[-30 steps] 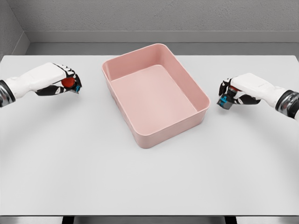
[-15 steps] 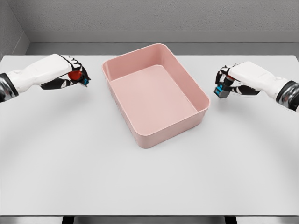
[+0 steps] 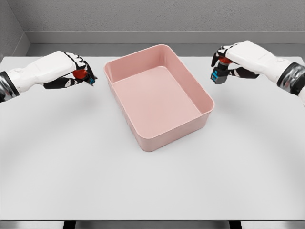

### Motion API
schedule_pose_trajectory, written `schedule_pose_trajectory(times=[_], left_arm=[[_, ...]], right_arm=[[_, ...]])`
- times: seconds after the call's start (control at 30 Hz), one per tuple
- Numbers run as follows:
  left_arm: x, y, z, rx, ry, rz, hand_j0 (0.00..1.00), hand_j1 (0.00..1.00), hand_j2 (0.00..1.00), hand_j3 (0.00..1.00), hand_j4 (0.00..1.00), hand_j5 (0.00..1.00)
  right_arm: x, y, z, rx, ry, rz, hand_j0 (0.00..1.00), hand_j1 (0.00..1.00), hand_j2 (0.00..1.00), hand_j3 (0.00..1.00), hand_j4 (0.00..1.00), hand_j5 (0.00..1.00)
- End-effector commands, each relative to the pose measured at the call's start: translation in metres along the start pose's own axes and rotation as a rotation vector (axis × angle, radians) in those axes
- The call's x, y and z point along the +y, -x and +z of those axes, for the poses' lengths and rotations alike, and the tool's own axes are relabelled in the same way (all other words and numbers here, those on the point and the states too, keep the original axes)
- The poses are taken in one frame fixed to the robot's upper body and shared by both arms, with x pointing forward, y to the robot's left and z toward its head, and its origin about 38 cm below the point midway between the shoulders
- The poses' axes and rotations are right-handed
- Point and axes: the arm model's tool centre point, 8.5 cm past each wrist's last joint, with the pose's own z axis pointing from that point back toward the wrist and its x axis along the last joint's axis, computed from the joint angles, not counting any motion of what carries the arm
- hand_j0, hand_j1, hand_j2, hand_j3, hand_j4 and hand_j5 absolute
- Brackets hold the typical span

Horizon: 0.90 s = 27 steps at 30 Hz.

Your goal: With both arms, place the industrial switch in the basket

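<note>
A white counter (image 3: pixel 152 181) is filling most of the head view, with a grey wall running behind it. A pink basket (image 3: pixel 205 99) is sitting on it near the middle, turned at a slant and holding nothing inside. The left hand (image 3: pixel 66 70) is coming in from the left edge and hovering just beside the basket's left wall, its fingers curling tightly around a switch (image 3: pixel 85 76) with a red knob and a blue patch on a dark body; this switch is sitting clear of the counter, outside the basket. The right hand (image 3: pixel 238 59) is reaching in from the right edge, near the basket's far right corner, and is likewise gripping a second switch (image 3: pixel 219 72) of the same kind, red on top and blue at the side, also held in the air and not over the basket
</note>
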Motion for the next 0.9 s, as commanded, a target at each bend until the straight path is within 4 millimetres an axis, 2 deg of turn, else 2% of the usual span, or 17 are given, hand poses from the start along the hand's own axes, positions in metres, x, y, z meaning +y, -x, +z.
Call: schedule_pose_trajectory(times=[0.0,0.07,0.2,0.27,0.3,0.33,0.37,0.4,0.5,0.67,0.73,0.87], left_arm=[[0.004,-0.004,-0.001,-0.012,-0.010,-0.002,0.52,0.52,0.52,0.52,0.52,0.52],[0.008,-0.006,0.000,-0.021,-0.016,-0.006,0.52,0.52,0.52,0.52,0.52,0.52],[0.009,-0.008,0.001,-0.025,-0.019,-0.006,0.52,0.52,0.52,0.52,0.52,0.52],[0.010,-0.008,0.001,-0.025,-0.020,-0.007,0.52,0.52,0.52,0.52,0.52,0.52],[0.010,-0.008,0.000,-0.027,-0.021,-0.007,0.52,0.52,0.52,0.52,0.52,0.52],[0.011,-0.009,0.000,-0.031,-0.022,-0.009,0.52,0.52,0.52,0.52,0.52,0.52],[0.011,-0.009,0.000,-0.031,-0.021,-0.011,0.52,0.52,0.52,0.52,0.52,0.52],[0.011,-0.010,0.000,-0.032,-0.022,-0.011,0.52,0.52,0.52,0.52,0.52,0.52],[0.013,-0.012,0.000,-0.038,-0.025,-0.015,0.52,0.52,0.52,0.52,0.52,0.52],[0.023,-0.021,-0.004,-0.069,-0.042,-0.032,0.52,0.52,0.52,0.52,0.52,0.52],[0.026,-0.025,-0.007,-0.084,-0.050,-0.041,0.52,0.52,0.52,0.52,0.52,0.52],[0.030,-0.030,-0.011,-0.100,-0.062,-0.045,0.52,0.52,0.52,0.52,0.52,0.52]], right_arm=[[0.012,-0.015,-0.016,-0.034,-0.022,-0.027,0.43,0.43,0.43,0.43,0.43,0.43],[0.010,-0.029,-0.031,-0.058,-0.025,-0.034,0.43,0.43,0.43,0.43,0.43,0.43],[-0.002,-0.077,-0.076,-0.157,-0.029,-0.022,0.43,0.43,0.43,0.43,0.43,0.43],[-0.005,-0.094,-0.089,-0.195,-0.029,-0.016,0.43,0.43,0.43,0.43,0.43,0.43],[-0.008,-0.095,-0.090,-0.198,-0.026,-0.007,0.45,0.45,0.45,0.45,0.45,0.45],[-0.011,-0.094,-0.090,-0.197,-0.021,0.001,0.64,0.64,0.64,0.64,0.64,0.64],[-0.015,-0.093,-0.089,-0.193,-0.017,0.007,0.92,0.92,0.92,0.92,0.92,0.92],[-0.014,-0.090,-0.088,-0.187,-0.020,0.008,0.99,0.99,0.99,0.99,0.99,0.99],[-0.013,-0.088,-0.085,-0.187,-0.026,0.016,1.00,1.00,1.00,1.00,1.00,1.00],[-0.012,-0.063,-0.069,-0.129,-0.051,0.037,1.00,1.00,1.00,1.00,1.00,1.00],[-0.018,-0.040,-0.051,-0.069,-0.051,0.053,1.00,1.00,1.00,1.00,1.00,1.00],[-0.001,-0.003,-0.013,0.025,-0.073,0.025,1.00,1.00,1.00,1.00,1.00,1.00]])
